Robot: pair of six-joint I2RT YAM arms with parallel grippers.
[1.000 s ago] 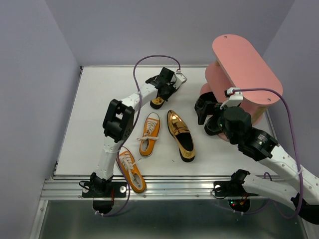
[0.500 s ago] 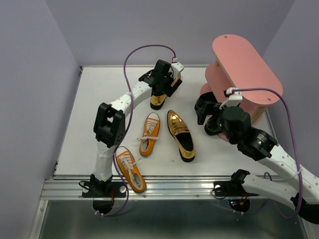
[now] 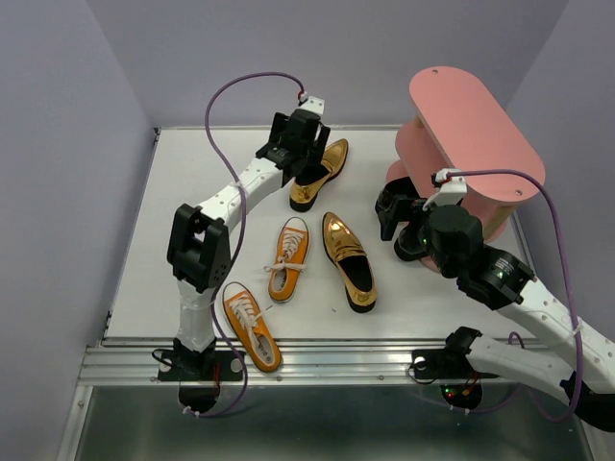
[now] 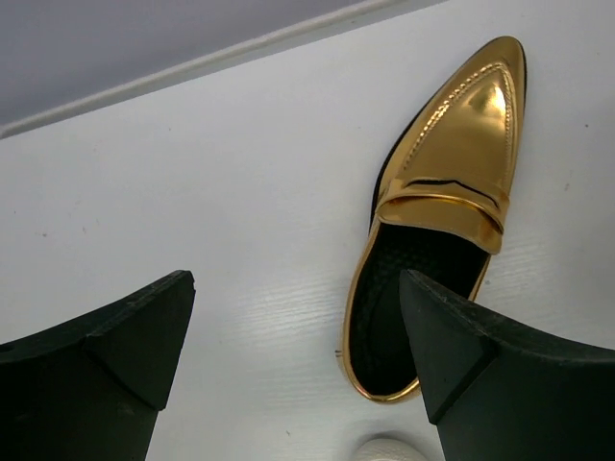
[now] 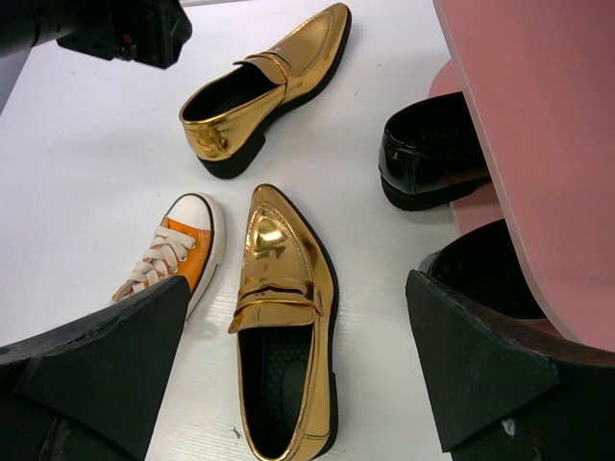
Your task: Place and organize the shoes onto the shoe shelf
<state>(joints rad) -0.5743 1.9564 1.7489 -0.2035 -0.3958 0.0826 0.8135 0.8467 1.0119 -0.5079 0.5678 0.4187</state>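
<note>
- Left fingers [image 4: 106, 355] are hanging released above the far gold loafer [image 4: 452, 163], which is lying on the bench [image 3: 192, 211].
- Right fingers [image 5: 96, 375] are hovering released near the shoe shelf [image 3: 471, 125]; black dress shoes [image 5: 428, 158] are sitting on its bottom tier.

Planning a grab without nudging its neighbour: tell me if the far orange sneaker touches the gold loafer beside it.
Apart. The top view shows a strip of white table between the orange sneaker and the gold loafer.
</note>
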